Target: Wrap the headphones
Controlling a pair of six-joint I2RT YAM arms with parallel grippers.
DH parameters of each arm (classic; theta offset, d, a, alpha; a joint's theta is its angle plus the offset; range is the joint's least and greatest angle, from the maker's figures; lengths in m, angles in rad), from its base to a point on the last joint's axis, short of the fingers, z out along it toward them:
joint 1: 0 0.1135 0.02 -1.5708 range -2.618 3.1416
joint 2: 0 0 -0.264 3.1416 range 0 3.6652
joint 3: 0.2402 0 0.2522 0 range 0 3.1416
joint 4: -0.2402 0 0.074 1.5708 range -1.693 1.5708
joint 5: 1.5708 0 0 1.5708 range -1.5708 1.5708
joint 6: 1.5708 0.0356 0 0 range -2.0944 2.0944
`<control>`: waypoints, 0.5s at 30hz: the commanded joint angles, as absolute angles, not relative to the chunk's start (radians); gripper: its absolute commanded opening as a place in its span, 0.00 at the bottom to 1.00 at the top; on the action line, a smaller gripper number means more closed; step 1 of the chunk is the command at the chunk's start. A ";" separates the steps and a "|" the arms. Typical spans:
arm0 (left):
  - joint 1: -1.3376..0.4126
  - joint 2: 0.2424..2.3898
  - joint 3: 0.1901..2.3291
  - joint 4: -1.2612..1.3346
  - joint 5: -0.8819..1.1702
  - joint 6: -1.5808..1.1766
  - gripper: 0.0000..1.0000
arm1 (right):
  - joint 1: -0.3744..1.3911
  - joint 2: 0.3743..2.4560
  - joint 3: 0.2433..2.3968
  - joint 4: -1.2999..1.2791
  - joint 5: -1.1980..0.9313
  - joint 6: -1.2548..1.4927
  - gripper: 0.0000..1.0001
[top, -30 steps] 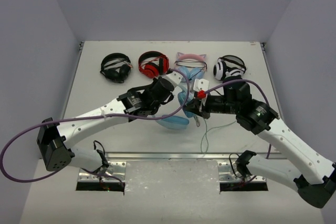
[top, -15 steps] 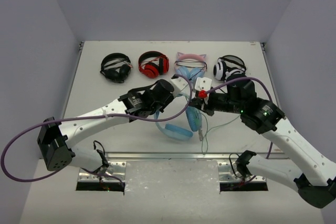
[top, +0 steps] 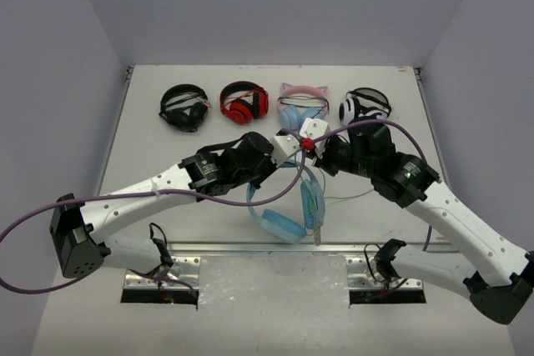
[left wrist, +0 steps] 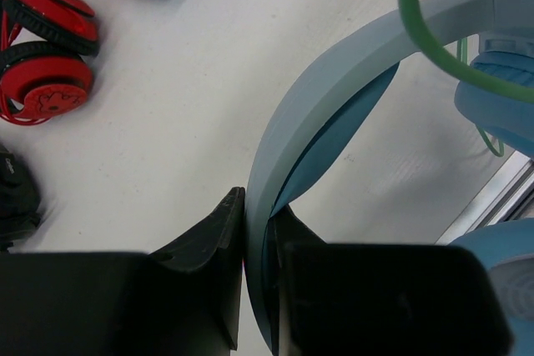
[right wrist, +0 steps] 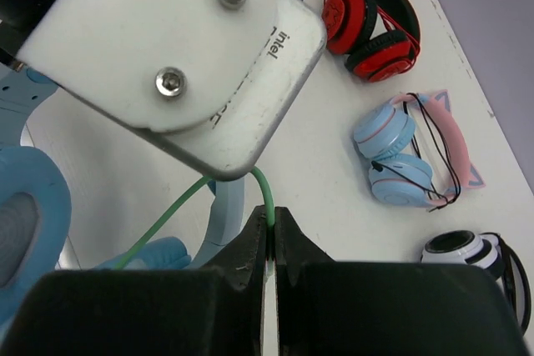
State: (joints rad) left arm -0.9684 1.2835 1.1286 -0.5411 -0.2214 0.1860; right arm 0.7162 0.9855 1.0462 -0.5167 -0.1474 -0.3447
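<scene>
The left arm (top: 158, 185), right arm (top: 455, 210) and blue headphones (top: 279, 224) block the middle. Four more pairs (top: 244, 102) line the back. The table (top: 142, 152) has bare sides.

Recording light-blue over-ear headphones (top: 277, 224) being held tilted near the table's (top: 142, 152) front centre, pinched at the band. 2 oval earcups hanging low. Thin green cable (top: 355, 197) crossing the band, trailing right.

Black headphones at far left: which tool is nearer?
Left. The left tool, gripping the blue headphones' band, is right of the black headphones; the right tool, pinching the cable, is farther right.
</scene>
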 commanded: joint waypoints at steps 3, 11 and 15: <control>-0.982 1.232 1.140 -0.457 -0.184 0.175 0.01 | 0.718 1.002 1.045 -0.440 -0.092 -0.382 0.01; -0.982 1.155 1.127 -0.439 -0.233 0.161 0.01 | 0.557 0.980 0.957 -0.367 -0.043 -0.244 0.01; -0.980 1.103 1.121 -0.422 -0.207 0.155 0.01 | 0.555 0.980 0.940 -0.351 -0.018 -0.206 0.01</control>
State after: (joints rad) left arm -0.9703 1.1744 1.1114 -0.5251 -0.2554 0.1825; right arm 0.5594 0.9932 0.9405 -0.4408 -0.0589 -0.2565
